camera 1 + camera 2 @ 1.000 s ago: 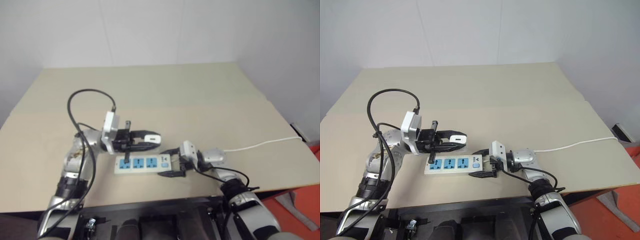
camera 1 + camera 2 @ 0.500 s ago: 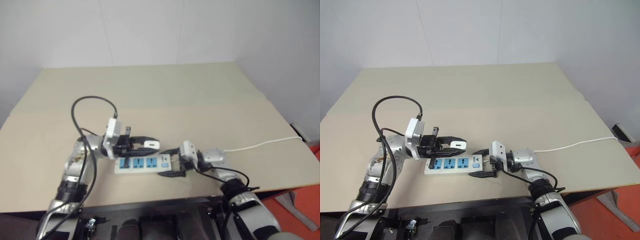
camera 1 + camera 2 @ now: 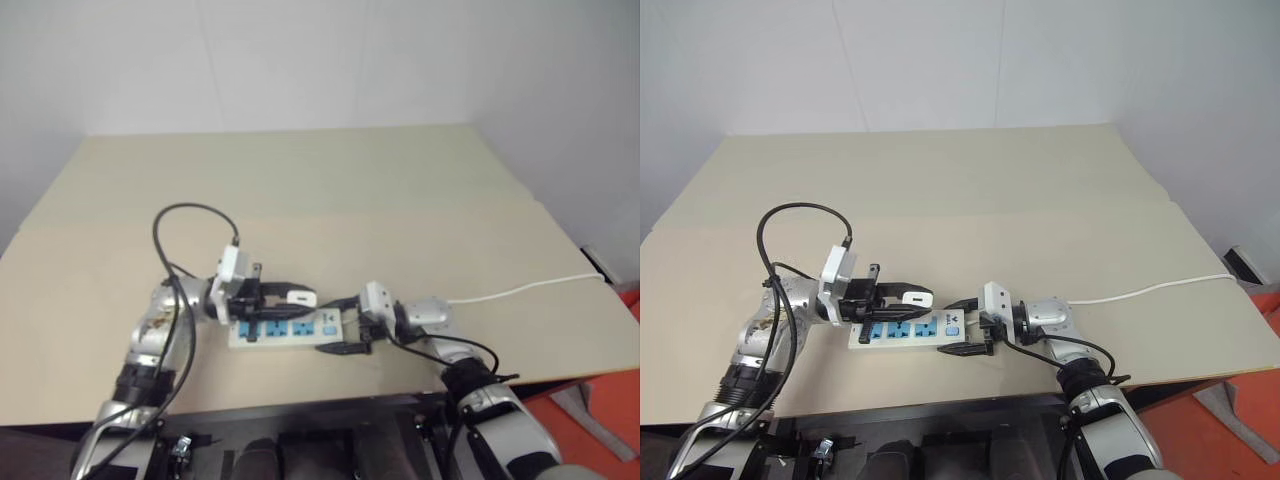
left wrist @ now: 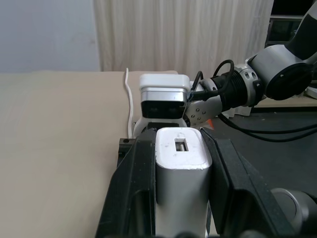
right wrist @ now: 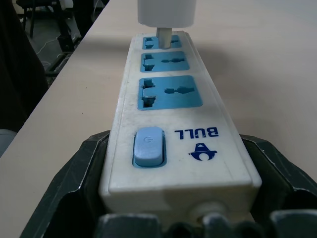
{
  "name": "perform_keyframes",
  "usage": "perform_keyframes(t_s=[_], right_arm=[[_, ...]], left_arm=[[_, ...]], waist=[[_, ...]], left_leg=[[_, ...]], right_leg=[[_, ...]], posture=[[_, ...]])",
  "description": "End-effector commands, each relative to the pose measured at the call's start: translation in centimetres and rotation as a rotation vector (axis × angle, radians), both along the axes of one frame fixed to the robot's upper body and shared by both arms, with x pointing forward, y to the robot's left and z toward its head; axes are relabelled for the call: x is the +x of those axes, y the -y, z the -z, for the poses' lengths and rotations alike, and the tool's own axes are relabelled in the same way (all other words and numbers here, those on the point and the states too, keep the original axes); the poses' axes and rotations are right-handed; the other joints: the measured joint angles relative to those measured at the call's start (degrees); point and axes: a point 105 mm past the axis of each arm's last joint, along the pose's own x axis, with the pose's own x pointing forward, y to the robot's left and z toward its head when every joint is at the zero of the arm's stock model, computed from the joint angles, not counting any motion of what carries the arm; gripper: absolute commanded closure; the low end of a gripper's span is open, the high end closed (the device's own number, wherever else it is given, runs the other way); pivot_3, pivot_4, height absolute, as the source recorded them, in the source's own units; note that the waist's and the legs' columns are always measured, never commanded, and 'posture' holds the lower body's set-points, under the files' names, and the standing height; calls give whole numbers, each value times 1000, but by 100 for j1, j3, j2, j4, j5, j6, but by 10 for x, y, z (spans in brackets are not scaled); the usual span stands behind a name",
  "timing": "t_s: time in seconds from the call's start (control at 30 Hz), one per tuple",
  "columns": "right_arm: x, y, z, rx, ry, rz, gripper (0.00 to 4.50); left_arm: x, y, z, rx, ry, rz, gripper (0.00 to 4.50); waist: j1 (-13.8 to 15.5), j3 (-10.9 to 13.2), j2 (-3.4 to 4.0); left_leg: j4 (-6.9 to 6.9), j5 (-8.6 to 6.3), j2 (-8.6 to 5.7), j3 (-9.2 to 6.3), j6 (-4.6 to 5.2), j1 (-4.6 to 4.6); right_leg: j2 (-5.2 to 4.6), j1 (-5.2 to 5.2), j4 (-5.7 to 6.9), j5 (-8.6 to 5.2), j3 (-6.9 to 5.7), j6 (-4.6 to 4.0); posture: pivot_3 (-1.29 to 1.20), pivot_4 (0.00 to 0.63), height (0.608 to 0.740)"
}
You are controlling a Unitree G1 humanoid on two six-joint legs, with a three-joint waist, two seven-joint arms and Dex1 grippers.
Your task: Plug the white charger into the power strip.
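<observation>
The power strip [image 3: 285, 328] lies along the table's near edge, with three blue sockets and a blue button [image 5: 147, 146]. My right gripper [image 3: 335, 325] is shut on its button end, a black finger [image 5: 84, 163] pressed to each side. My left gripper [image 3: 300, 297] is shut on the white charger [image 4: 181, 153], held level just above the strip. In the right wrist view the white charger [image 5: 167, 11] stands over the socket farthest from the button, and a metal prong reaches down to that socket's face.
The strip's thin white cord [image 3: 520, 290] runs right across the beige table [image 3: 330, 190] to its right edge. A black cable [image 3: 175, 215] loops above my left arm. The table's front edge lies just below the strip. A red object [image 3: 600, 400] sits off the table, lower right.
My left gripper has sunk with the charger from well above the strip to just over it. The right gripper and the strip have stayed put.
</observation>
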Motion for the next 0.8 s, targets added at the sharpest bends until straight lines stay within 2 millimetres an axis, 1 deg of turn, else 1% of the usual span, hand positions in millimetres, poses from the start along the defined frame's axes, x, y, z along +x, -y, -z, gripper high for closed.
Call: perform_keyframes(t_s=[0.03,0.3,0.43,0.57,0.8], right_arm=[[-11,9,35,-126,-100,9,1067],[-12,8,36,-123,-104,8,1067],[-13,8,36,-122,-105,11,1067],[-13,8,36,-122,-106,14,1067],[-13,8,36,-118,-107,17,1067]], left_arm=[[-1,0,-2,2,26,2,3487],[-4,6,3,0,7,21,3487],[-5,6,10,30,-5,31,3487],[-2,6,16,43,-8,13,3487],[0,6,17,37,-10,-6,3487]], waist=[[0,0,0],[2,0,0],[0,0,0],[5,1,0],[8,1,0]], left_leg=[[-1,0,0,0,0,-1],[-4,0,1,-1,0,-1],[-8,0,1,-1,0,-2],[-8,0,1,-1,0,-3],[-13,0,3,-15,0,-6]], right_leg=[[0,0,-1,0,0,0],[0,-1,-2,-1,0,0],[0,-2,-5,-1,0,0],[0,-4,-6,-1,0,-1],[0,-8,-10,-2,0,-1]], posture=[[0,150,740],[0,150,740],[0,150,740],[0,150,740],[0,150,740]])
